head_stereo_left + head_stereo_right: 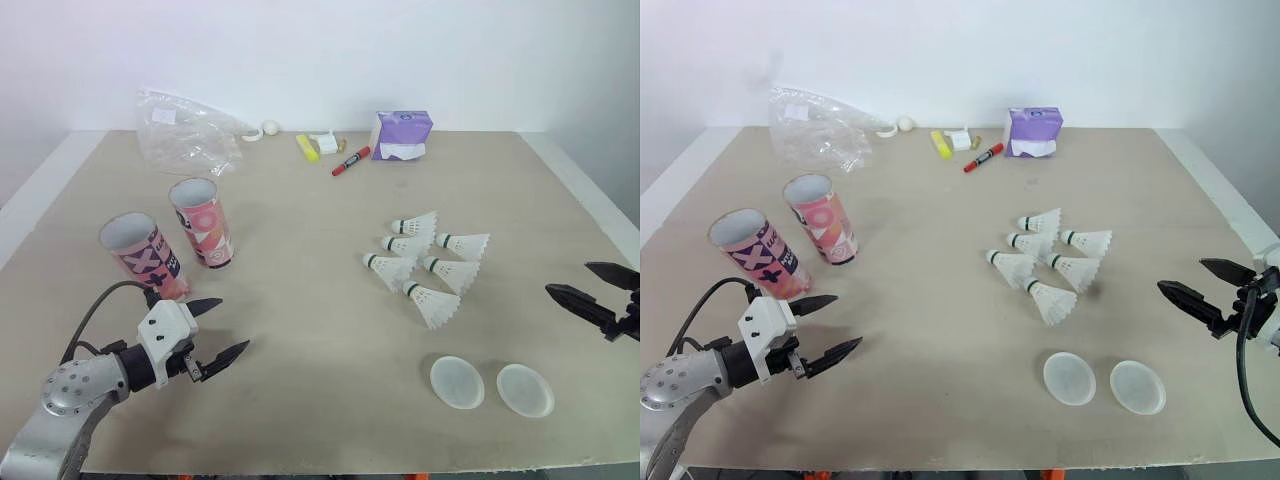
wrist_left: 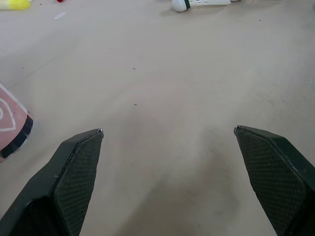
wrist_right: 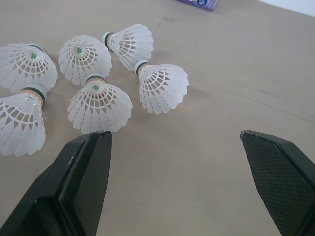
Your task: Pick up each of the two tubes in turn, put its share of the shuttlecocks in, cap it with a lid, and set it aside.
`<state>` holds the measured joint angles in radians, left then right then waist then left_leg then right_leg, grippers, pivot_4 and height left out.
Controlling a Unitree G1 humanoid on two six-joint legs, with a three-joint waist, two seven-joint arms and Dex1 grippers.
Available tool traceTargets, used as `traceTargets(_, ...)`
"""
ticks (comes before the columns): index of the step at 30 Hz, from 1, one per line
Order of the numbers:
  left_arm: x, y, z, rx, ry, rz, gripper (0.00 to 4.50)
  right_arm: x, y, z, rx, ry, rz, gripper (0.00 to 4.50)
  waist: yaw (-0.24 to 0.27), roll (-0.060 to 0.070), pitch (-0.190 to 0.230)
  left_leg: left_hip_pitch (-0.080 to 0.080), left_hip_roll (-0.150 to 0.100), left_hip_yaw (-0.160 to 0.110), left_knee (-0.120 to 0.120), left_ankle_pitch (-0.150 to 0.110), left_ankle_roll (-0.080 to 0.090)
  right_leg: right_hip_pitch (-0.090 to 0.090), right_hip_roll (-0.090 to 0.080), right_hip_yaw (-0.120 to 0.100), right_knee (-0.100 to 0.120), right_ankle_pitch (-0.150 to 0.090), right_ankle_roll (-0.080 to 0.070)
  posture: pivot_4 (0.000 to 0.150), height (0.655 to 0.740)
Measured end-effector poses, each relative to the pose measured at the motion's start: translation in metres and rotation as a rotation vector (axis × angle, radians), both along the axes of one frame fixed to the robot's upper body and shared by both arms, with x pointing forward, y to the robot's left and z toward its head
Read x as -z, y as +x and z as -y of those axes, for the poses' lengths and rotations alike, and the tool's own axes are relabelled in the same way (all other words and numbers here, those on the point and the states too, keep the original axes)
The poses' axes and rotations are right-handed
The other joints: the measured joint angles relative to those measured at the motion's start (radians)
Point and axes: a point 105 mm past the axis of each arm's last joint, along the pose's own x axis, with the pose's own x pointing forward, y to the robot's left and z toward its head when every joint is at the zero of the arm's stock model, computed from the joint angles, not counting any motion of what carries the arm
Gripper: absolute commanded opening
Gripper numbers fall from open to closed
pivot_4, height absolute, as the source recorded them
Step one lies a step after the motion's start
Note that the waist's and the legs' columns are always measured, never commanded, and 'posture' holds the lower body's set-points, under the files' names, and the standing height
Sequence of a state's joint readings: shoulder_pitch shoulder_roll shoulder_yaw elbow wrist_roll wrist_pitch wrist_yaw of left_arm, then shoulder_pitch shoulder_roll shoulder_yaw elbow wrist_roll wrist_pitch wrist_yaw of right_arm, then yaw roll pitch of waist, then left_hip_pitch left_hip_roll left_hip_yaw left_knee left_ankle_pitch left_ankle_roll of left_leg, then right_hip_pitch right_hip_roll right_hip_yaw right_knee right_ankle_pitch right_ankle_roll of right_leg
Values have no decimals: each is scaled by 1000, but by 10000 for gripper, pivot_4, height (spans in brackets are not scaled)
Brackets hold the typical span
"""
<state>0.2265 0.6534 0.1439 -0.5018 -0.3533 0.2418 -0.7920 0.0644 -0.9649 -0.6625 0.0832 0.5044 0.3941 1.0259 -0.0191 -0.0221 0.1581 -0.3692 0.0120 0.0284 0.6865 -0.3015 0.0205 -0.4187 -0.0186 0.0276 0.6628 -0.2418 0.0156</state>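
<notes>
Two open pink patterned tubes stand upright at the table's left, one nearer and one farther. Several white shuttlecocks lie in a cluster right of centre, and the right wrist view looks at them from close by. Two translucent round lids lie side by side in front of the cluster. My left gripper is open just in front of the nearer tube, holding nothing. Open and empty too, my right gripper hovers at the table's right edge, right of the shuttlecocks.
Along the table's back edge lie a crumpled clear plastic bag, a white ball, a yellow highlighter, a red marker and a purple tissue pack. A white wall stands behind the table.
</notes>
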Motion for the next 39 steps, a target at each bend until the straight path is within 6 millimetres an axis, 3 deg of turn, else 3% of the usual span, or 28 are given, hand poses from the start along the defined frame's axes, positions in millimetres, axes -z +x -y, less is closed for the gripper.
traceTargets(31, -5, 2, 9, 37, -48, 27, 44514, -1, 3, 7, 18, -10, 31, 45000, -1, 0, 0, 0, 0, 1, 0, 0, 0, 0, 0, 1, 0, 0, 0, 1500, 7400)
traceTargets(35, -7, 6, 5, -38, -100, 42, 44514, -14, 20, -13, -55, -21, 80, 45000, -4, 0, 0, 1, 0, 2, 0, 0, 0, 0, 1, 2, 0, 1, 0, 1500, 7400)
traceTargets(39, -10, 4, 0, -165, -164, 65, 44514, -37, 36, -63, -219, -9, 160, 45000, -4, 1, 0, 1, 1, 2, 0, 0, 0, 0, 2, 2, 0, 2, 0, 1500, 7400)
